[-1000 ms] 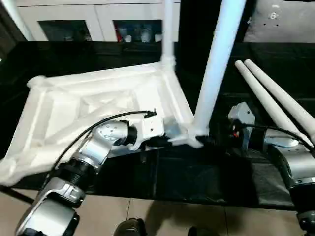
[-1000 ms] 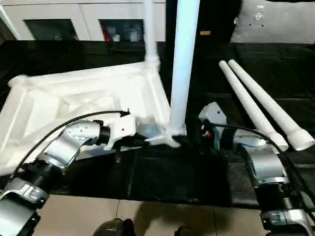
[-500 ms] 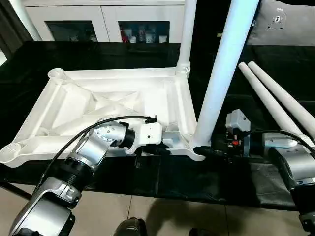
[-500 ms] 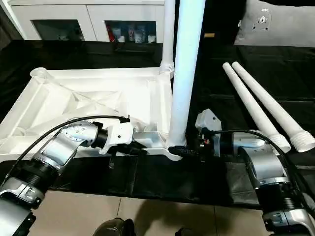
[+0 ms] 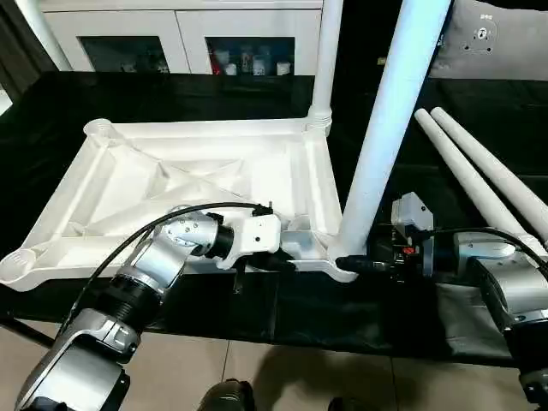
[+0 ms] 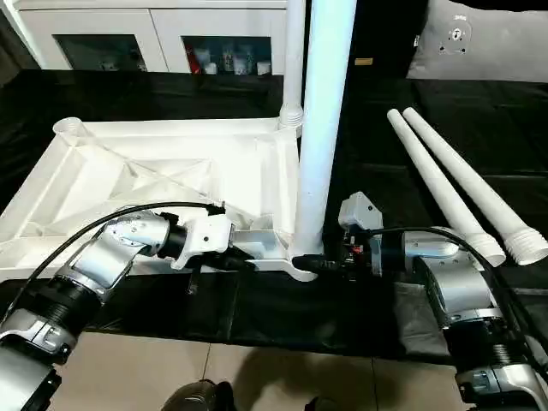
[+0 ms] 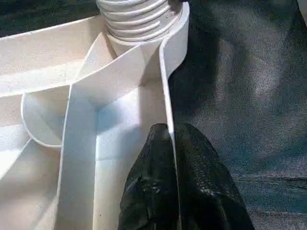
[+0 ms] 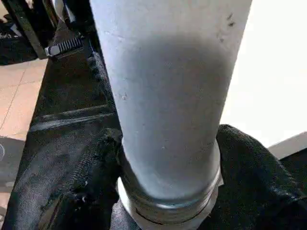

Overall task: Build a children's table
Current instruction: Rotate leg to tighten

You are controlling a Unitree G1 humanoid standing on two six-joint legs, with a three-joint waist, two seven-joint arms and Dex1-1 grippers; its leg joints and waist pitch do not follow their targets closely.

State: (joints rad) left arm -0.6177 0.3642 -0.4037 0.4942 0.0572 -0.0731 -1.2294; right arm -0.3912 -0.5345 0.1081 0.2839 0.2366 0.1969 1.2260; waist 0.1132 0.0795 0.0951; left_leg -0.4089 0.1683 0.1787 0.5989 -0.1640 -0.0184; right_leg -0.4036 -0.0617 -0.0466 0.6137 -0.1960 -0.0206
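Right fingers (image 8: 163, 191) closed in around leg (image 5: 385, 128), left fingers (image 7: 180, 187) pinching tabletop rim (image 7: 168, 96)

The tabletop (image 5: 197, 184) lies upside down at centre left on the table (image 5: 342, 300), two legs (image 5: 381, 137) standing at its right corners. Two loose legs (image 5: 488, 180) lie at right.

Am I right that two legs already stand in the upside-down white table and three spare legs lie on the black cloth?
Not quite: two spare legs lie on the black cloth, as the right eye view shows. Two legs do stand in the upside-down table.
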